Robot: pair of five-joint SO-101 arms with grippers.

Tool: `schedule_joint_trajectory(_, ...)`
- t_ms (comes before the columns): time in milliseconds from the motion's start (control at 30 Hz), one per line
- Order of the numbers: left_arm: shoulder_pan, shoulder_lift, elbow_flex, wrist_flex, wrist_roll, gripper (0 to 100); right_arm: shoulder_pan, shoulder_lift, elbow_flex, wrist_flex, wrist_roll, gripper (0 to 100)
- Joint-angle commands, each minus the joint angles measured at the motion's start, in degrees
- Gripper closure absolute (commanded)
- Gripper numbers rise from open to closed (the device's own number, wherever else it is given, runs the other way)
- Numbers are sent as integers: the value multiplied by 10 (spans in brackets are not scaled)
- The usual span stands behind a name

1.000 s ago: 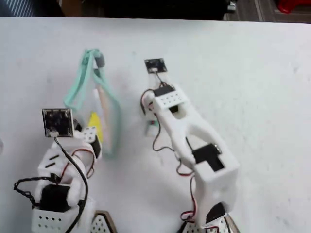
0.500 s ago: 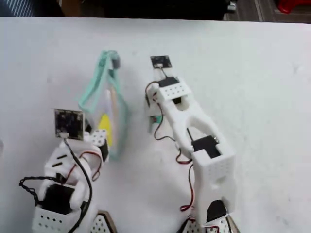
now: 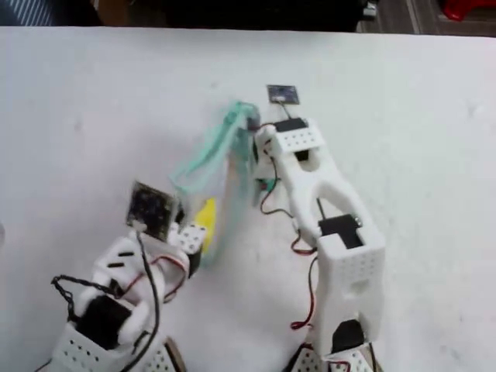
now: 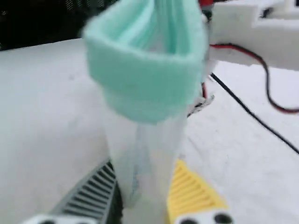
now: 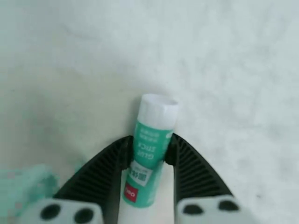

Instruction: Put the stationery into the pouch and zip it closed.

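Note:
The pouch (image 3: 221, 163) is clear plastic with a mint green edge and lies slanted between the two arms. My left gripper (image 4: 145, 198) is shut on the pouch's near end (image 4: 140, 140), which sits between a grey and a yellow finger (image 3: 203, 215). The pouch's far end (image 3: 244, 115) rests against the right arm (image 3: 310, 178). My right gripper (image 5: 149, 140) is shut on a green glue stick (image 5: 149, 154) with a white cap that points out past the black fingertips, low over the table. A mint corner of the pouch (image 5: 23, 184) lies beside that gripper.
The white table (image 3: 403, 116) spreads wide to the right and the far left. Red and black cables (image 3: 298, 240) hang along the right arm. The table's far edge (image 3: 232, 29) meets a dark background.
My left gripper has swung the pouch to the right until its far end reached the right arm. The right arm has shifted slightly right with the glue stick.

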Motion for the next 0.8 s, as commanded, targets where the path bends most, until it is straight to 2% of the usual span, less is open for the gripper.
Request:
schedule_joint_trajectory(0, 49, -8, -39, 6, -23, 978, 15, -5, -16, 9, 7, 982)
schedule_joint_trajectory(267, 25, -7, -32, 7, -24, 978, 17, -6, -17, 9, 7, 982)
schedule_joint_trajectory(500, 26, -7, 13, -25, -25, 977, 18, -6, -17, 10, 7, 981)
schedule_joint_trajectory(767, 9, -7, 11, -20, -21, 976, 67, -18, -25, 10, 7, 982)
